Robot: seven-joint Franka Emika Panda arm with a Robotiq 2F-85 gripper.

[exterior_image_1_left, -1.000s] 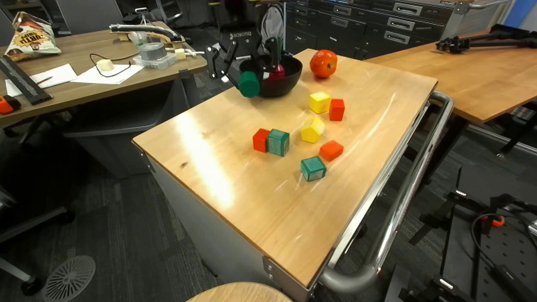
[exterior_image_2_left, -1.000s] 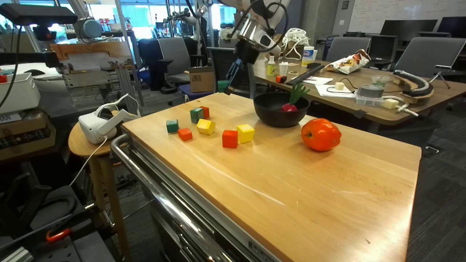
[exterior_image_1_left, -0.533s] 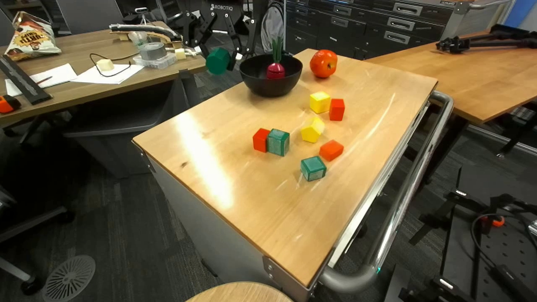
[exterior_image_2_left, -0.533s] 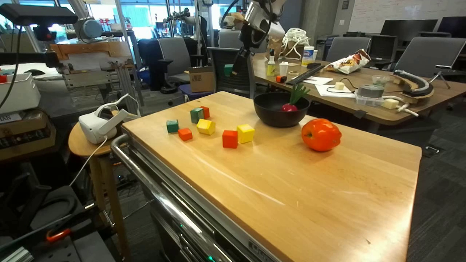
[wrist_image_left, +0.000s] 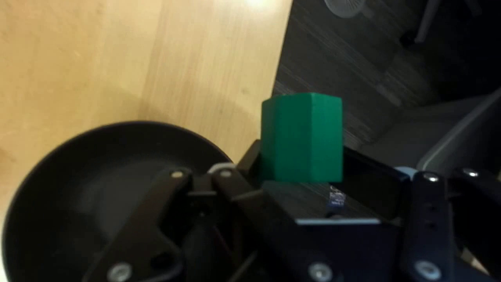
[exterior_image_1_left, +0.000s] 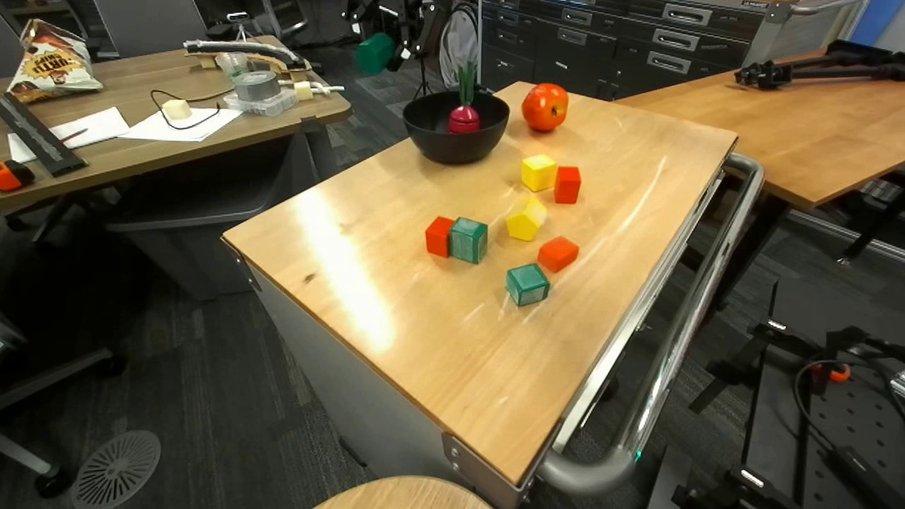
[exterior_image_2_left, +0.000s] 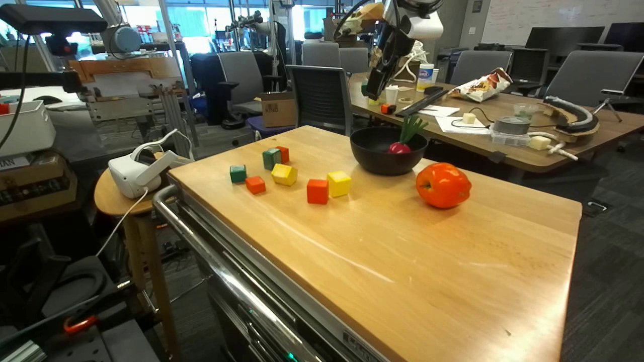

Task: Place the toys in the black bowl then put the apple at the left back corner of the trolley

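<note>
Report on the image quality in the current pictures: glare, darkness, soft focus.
In an exterior view, a white glare streak lies on the trolley top; in an exterior view, the windows at the back look washed out; in the wrist view, the black bowl looks soft-edged, and the floor is dark, nearly black toward the upper right.

This is a robotics lab, part office. In an exterior view a robot arm (exterior_image_2_left: 424,26) hangs near the worktop (exterior_image_2_left: 427,281), a VR headset (exterior_image_2_left: 130,173) rests on a stool (exterior_image_2_left: 111,202) beside one corner, and office chairs (exterior_image_2_left: 593,75), monitors (exterior_image_2_left: 566,40) and a whiteboard (exterior_image_2_left: 558,15) show behind.
</note>
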